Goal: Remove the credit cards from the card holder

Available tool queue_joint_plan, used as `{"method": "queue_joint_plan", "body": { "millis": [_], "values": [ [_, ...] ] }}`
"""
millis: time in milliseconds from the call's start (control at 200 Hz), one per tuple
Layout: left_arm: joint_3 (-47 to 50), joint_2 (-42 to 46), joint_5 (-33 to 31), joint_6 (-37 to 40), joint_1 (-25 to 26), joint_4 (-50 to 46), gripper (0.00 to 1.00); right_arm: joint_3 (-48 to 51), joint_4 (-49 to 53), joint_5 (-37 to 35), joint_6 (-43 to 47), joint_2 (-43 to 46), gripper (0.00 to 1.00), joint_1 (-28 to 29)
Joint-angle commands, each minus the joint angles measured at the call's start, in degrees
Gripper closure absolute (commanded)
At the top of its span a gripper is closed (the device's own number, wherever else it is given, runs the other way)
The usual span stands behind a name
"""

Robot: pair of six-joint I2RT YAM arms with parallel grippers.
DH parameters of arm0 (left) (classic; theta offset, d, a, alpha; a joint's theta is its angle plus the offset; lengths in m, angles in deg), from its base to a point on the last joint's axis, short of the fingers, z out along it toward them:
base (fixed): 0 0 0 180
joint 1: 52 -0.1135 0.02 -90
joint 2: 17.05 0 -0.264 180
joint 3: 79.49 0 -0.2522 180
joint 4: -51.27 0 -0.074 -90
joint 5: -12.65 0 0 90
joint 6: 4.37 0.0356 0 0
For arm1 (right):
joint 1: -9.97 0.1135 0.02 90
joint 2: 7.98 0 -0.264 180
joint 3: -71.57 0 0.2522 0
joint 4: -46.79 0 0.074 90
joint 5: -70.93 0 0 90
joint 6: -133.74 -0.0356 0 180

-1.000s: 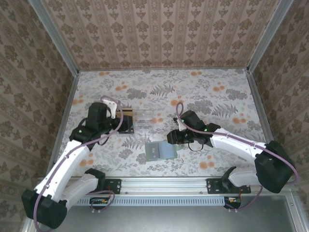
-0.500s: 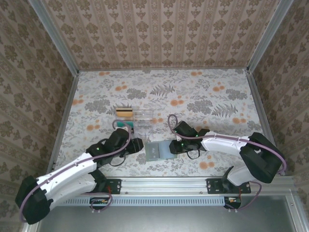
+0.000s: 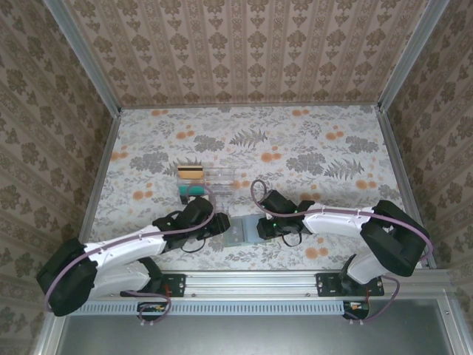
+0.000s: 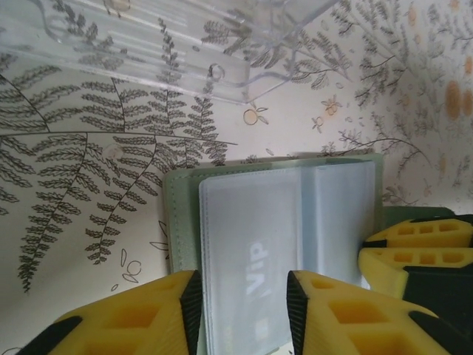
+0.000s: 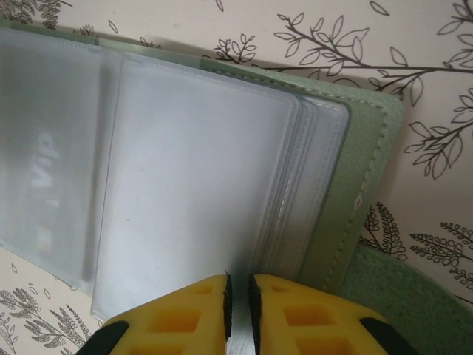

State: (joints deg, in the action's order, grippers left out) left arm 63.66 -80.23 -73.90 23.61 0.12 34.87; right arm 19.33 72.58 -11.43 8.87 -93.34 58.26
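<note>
open pale-green card holder (image 4: 177, 222); its clear sleeves (image 5: 192, 170) were straddled by the half-open left gripper (image 4: 242, 285), pinched by the right gripper (image 5: 239, 285).

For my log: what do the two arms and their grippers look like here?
The left arm and right arm have white shells, black joints and a mauve cable each. The left gripper and right gripper have yellow fingers with black inner pads.

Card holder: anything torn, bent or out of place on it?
Nothing stands out. The card holder lies open and flat on the table, its clear sleeves untorn, only fanned slightly at one edge.
</note>
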Motion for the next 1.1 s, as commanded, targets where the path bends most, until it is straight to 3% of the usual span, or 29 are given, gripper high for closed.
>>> {"method": "queue_joint_plan", "body": {
  "millis": [0, 350, 1095],
  "values": [
    [-0.7, -2.8, 2.5, 0.0, 0.4, 2.5, 0.64, 0.2, 0.8, -2.0, -1.0, -1.6, 0.83, 0.7],
    [-2.6, -9.8, 5.9, 0.7, 0.4, 4.5, 0.65, 0.4, 1.3, -2.6, -1.2, -1.1, 0.83, 0.9],
    [-3.4, -10.7, 9.9, 3.3, 1.1, 10.3, 0.65, -0.2, 2.7, -3.8, -1.4, -1.0, 0.8, 1.0]
  ]
}}
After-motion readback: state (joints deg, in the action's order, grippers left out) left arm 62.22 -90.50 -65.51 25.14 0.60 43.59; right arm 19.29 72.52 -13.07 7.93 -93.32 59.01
